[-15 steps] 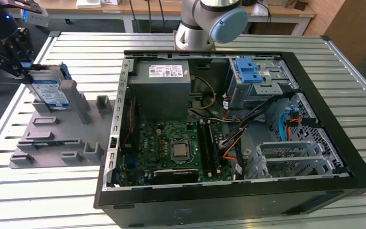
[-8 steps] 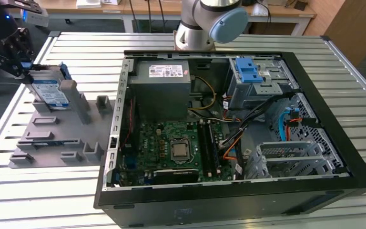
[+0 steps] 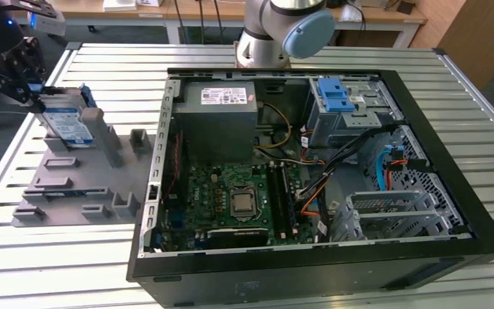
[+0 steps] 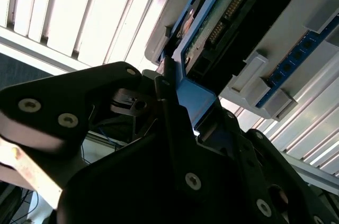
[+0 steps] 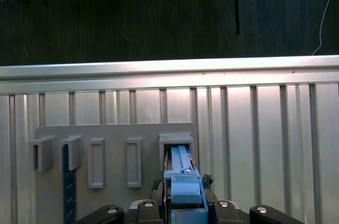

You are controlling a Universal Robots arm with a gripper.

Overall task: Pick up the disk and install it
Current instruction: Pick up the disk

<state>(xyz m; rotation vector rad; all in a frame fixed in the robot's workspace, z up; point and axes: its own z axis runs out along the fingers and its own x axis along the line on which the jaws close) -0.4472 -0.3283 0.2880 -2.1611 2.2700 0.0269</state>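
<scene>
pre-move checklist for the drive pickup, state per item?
1. End effector grip on the silver hard drive with blue plastic frame: ok, jaws closed on the frame's edge.
2. Drive upright in the grey slotted holder: ok.
3. Black computer case side open: ok.
4. Free slot in the grey metal drive cage: cannot tell; a blue plastic bracket sits on it.
5. Orange and black cables beside the cage: not ok, possible snag.
</scene>
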